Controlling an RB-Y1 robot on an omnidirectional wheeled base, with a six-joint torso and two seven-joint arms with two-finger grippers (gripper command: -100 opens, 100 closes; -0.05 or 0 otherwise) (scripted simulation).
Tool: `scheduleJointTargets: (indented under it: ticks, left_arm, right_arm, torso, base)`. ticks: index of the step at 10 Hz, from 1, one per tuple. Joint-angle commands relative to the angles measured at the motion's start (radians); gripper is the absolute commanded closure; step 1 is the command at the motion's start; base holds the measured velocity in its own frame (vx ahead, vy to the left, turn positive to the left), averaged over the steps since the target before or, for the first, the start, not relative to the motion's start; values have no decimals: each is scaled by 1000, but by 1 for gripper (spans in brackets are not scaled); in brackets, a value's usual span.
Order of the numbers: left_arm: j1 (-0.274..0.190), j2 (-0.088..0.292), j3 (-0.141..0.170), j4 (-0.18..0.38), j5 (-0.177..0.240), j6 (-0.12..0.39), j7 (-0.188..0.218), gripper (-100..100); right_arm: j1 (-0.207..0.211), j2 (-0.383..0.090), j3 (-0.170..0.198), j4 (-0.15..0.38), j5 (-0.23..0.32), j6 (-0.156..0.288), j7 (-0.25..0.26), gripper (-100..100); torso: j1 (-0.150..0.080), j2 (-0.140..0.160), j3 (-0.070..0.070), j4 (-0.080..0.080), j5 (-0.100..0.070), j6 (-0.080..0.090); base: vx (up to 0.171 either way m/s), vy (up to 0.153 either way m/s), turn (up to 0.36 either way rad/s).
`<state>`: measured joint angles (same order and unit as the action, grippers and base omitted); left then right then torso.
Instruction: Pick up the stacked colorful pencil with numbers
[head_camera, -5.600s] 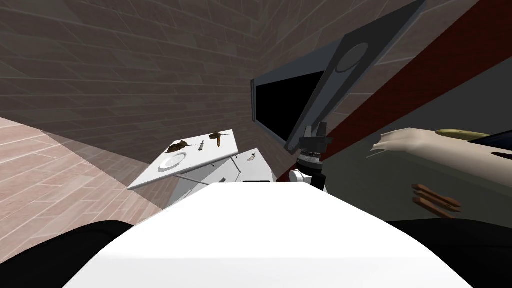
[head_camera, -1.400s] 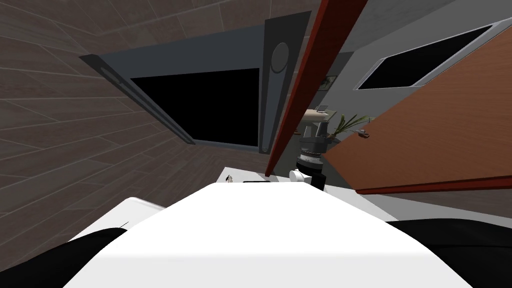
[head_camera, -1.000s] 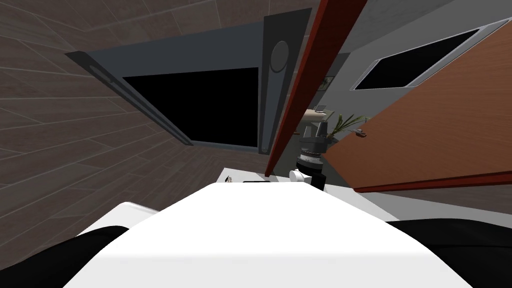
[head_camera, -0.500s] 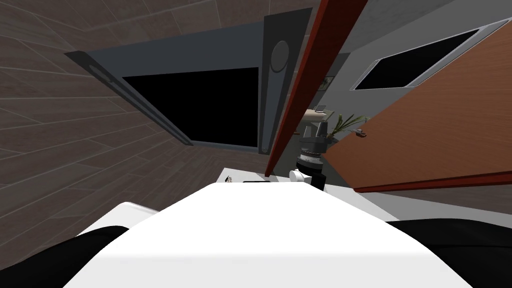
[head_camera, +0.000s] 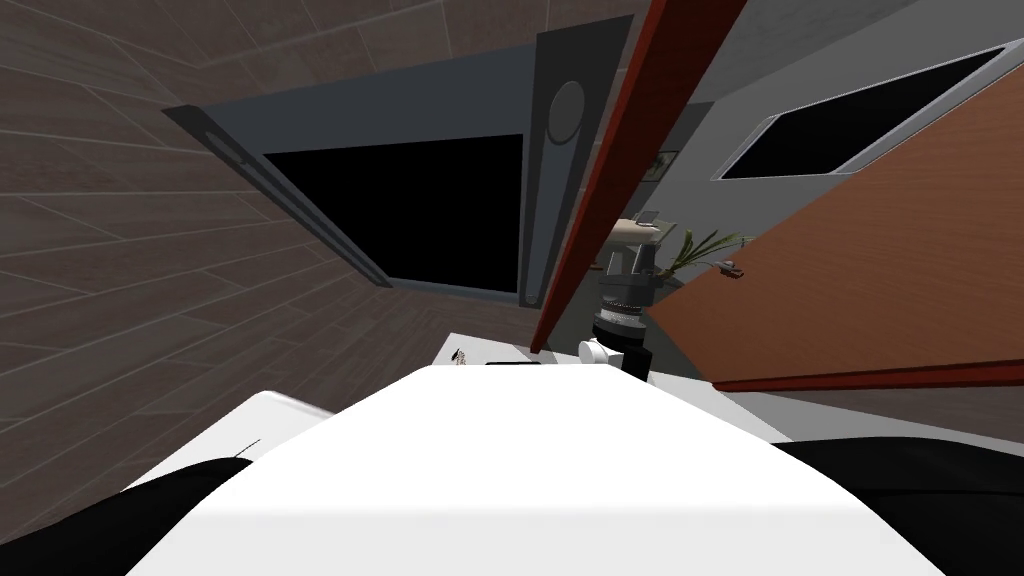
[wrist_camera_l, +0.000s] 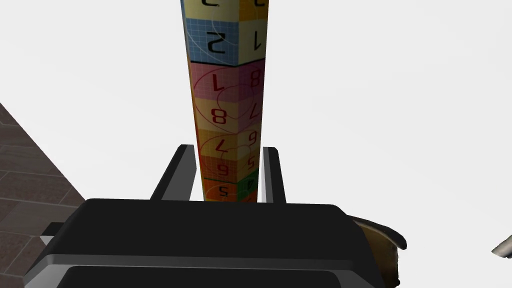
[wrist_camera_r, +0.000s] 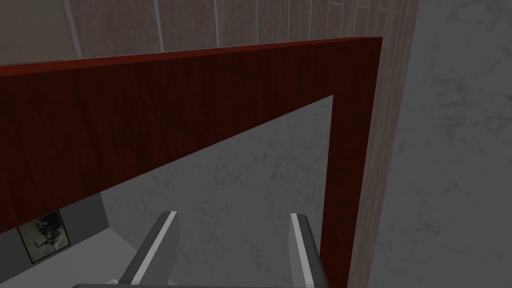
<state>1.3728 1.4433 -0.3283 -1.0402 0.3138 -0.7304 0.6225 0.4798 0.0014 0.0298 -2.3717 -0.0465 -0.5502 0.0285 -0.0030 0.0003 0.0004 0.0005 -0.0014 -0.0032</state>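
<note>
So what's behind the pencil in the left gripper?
A plain white surface, with brown brickwork at one edge. The pencil has its near end covered by the left gripper body.

Multicoloured numbered pencil (wrist_camera_l: 227, 100), grid-patterned blocks

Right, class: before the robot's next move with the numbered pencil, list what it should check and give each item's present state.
1. Grip: the left gripper is shut on the colourful pencil: ok.
2. Pencil sits evenly between the fingers: ok.
3. Pencil lifted off the white surface: cannot tell.
4. The right gripper is open and holds nothing: ok.
5. Room between the right gripper and the dark red door frame: cannot tell.
</note>
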Motion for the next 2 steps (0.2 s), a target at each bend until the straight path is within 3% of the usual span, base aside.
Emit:
scheduleJointTargets:
  ticks: [1,2]
  left_arm:
    - [0,0,0,0,0,0,0,100]
    - [3,2,2,-4,2,2,-2,0]
  right_arm:
    - [0,0,0,0,0,0,0,0]
    - [0,0,0,0,0,0,0,0]
  torso:
    - [0,0,0,0,0,0]
    - [0,0,0,0,0,0]
  base:
    - [-15,-3,11]
    - [0,0,0]
